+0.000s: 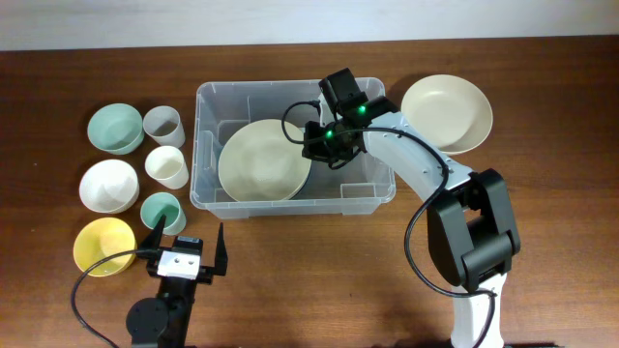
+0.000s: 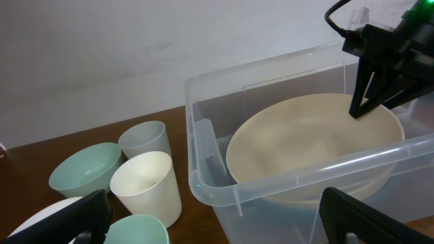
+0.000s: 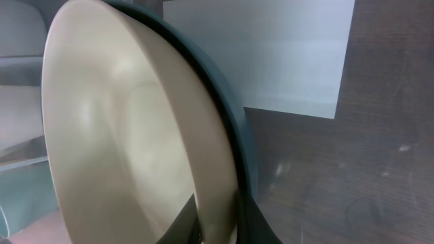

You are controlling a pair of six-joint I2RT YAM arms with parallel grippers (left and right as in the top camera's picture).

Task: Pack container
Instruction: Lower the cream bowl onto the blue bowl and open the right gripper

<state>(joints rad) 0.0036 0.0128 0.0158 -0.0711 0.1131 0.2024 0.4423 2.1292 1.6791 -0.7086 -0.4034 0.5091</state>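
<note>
Clear rectangular plastic storage bin [image 1: 363,193] sits mid-table on the dark wooden tabletop [image 1: 309,280] in the overhead view; a large cream round dish [image 1: 259,162] lies inside it, and the right gripper [image 1: 311,143] is clamped on the dish's right rim, its arm reaching in over the bin's wall. A second cream round dish [image 1: 447,111] lies just right of the bin; to the left stand a pale green bowl [image 1: 114,128], grey cup [image 1: 163,124], cream cup [image 1: 166,166], white bowl [image 1: 107,185], teal cup [image 1: 162,211] and yellow bowl [image 1: 103,244]. The left gripper [image 1: 187,242] is beside the teal cup, fingers spread, holding nothing.

From the left wrist, the bin's near wall stands before the dish; the cups crowd the left.

From the right wrist, the dish stands tilted on edge, dark fingers [image 3: 254,217] closed either side of its rim; a white label [image 3: 271,61] shows behind.
</note>
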